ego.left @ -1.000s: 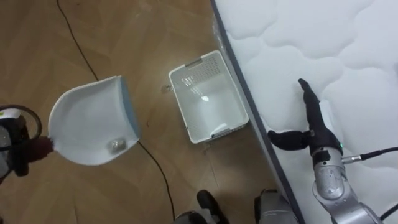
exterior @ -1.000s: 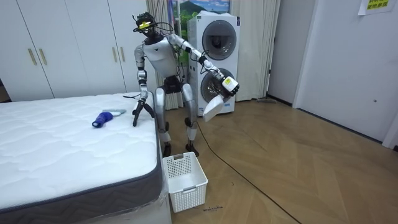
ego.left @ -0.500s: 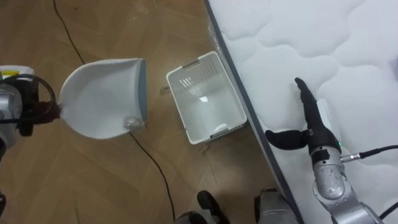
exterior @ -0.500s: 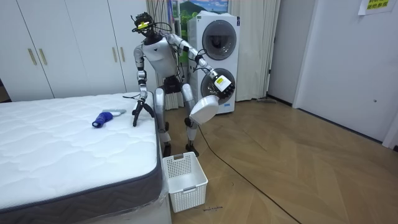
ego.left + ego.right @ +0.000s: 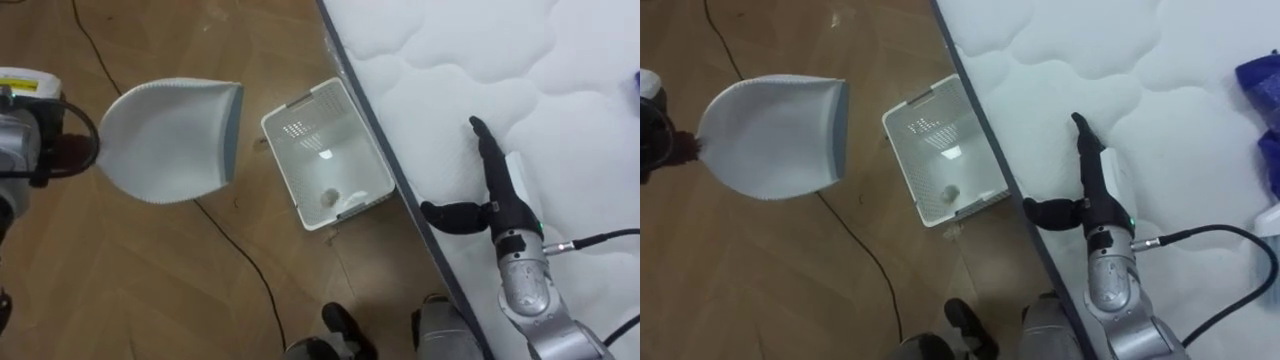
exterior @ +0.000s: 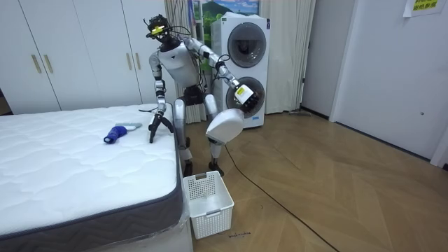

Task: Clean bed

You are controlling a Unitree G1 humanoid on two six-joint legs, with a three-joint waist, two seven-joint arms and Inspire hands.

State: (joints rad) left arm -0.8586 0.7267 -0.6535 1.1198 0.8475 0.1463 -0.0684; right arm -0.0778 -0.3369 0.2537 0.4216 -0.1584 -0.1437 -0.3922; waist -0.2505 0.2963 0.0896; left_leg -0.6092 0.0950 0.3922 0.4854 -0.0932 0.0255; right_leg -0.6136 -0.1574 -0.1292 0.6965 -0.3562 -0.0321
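My left hand (image 5: 28,148) is shut on the handle of a white dustpan (image 5: 170,140), held in the air with its mouth tilted toward a white plastic basket (image 5: 282,168) on the floor beside the bed. A small crumpled ball (image 5: 330,196) lies in the basket. My right hand (image 5: 495,190) rests open on the edge of the white quilted mattress (image 5: 480,60), fingers straight. A blue brush (image 6: 115,131) lies further along the bed. In the room view I stand at the bed's corner with the dustpan (image 6: 224,126) above the floor near the basket (image 6: 208,203).
A black cable (image 5: 240,260) runs over the wooden floor between the dustpan and the basket. White wardrobe doors (image 6: 70,49) and a stacked washer and dryer (image 6: 243,56) stand behind me. Open floor lies to the room view's right.
My left arm swung the dustpan toward the basket and tipped it. The small ball that lay in the pan is now in the basket. The right hand stayed on the mattress.
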